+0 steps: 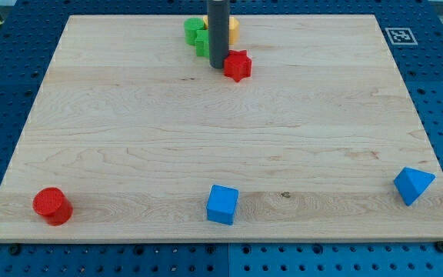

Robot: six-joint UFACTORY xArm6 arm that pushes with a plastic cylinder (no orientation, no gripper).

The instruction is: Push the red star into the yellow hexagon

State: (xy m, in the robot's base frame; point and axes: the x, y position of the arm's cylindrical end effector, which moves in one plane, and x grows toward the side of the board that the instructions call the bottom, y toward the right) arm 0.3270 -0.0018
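While the red star (pixel 238 65) sits just at the view's right of my tip (pixel 218 66), apparently touching it or nearly so, the push looks to be in its closing stage. No pincer is fitted on this arm: it ends in a plain dark rod, so nothing opens or shuts and nothing is held; the rod only shoves.

Yellow hexagon (pixel 232 29): above my tip and slightly to the view's right, near the counter's (pixel 129 138) top edge, mostly hidden behind the rod. Shape cannot be confirmed from what shows. A small gap seems to remain between star and hexagon.

Green blocks (pixel 197 35): above and to the view's left of my tip, crowded against the rod; shapes unclear.

Judgement: my tip stands at the star's left side, which would drive it rightward, not upward. Next move calls for bringing my tip round below the star, then pushing toward the view's top.

Well below my tip, near the bottom edge: red cylinder (pixel 52 205), blue cube (pixel 222 204), blue wedge-like block (pixel 413 185). Not involved.
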